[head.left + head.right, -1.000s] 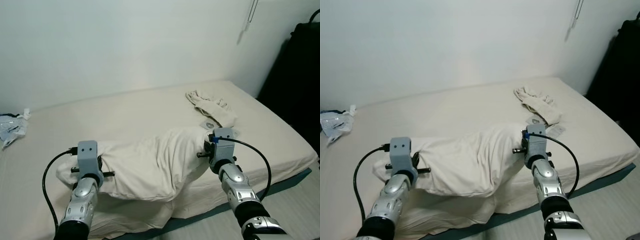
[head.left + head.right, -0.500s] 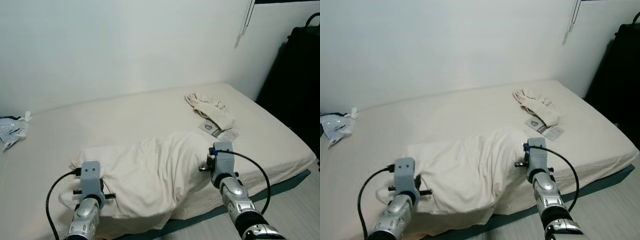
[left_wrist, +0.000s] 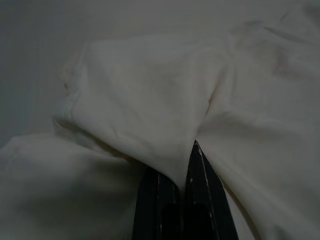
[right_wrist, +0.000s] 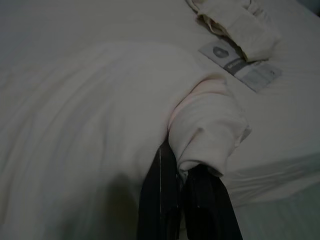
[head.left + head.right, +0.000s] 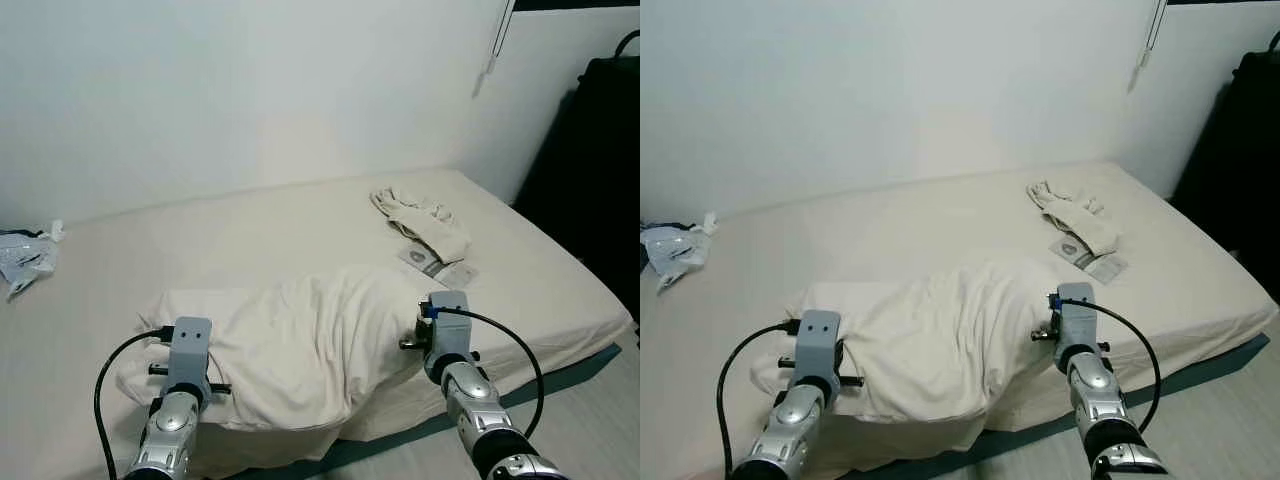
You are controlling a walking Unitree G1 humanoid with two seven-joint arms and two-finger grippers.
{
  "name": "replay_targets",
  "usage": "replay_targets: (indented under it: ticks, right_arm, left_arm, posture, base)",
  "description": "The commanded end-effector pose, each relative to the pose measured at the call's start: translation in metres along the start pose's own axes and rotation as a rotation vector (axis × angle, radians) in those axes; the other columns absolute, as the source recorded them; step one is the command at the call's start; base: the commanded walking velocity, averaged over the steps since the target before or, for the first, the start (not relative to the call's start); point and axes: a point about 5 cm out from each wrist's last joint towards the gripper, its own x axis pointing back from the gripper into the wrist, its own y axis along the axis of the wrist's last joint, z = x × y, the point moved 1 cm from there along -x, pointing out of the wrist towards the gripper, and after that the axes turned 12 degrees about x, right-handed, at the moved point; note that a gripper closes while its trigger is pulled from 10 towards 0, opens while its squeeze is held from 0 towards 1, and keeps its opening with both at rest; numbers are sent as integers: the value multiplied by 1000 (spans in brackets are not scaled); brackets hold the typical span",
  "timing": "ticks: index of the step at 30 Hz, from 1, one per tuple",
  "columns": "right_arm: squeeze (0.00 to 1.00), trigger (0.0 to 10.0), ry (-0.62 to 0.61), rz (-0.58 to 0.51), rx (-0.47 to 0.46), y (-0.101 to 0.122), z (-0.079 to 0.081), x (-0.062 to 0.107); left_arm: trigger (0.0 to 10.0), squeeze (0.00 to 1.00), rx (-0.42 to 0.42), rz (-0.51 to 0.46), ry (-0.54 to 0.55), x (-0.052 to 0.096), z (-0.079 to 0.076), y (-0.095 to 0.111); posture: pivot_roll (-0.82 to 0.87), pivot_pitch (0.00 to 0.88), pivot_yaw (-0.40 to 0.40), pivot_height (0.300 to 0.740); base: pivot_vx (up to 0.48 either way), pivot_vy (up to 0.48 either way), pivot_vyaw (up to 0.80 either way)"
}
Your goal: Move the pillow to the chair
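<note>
**Above the bed: pillow held at both ends**

Above the bed [image 5: 300, 230], near its front edge, hangs the cream pillow [image 5: 300, 345]. My left gripper [image 3: 181, 187] is clamped on a fold of cloth at the pillow's left end; my right gripper [image 4: 182, 192] is closed on a bunched corner at its right end. Behind the pillow's right end: folded cloth [image 5: 420, 220], with flat packets [image 5: 437, 265] just in front of it. Far left of the pillow: crumpled bag [image 5: 22, 262].
</note>
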Motion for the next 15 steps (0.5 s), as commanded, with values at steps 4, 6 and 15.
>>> replay_targets:
  ticks: [4,6,15]
  right_arm:
    - [0,10000,12,-16,-4,3,8,-1]
    - [0,10000,19,-23,-16,4,12,-1]
    - [0,10000,22,-25,-23,4,14,-1]
  left_arm:
    - [10000,0,12,19,7,-4,-2,3]
    - [10000,0,10,16,20,-5,-1,4]
    - [10000,0,17,-14,38,-9,1,13]
  posture:
    - [-30,53,-18,740]
    - [-32,55,-13,740]
    - [-27,52,-4,740]
  base:
    - [0,0,0]
    - [0,0,0]
    - [0,-152,0]
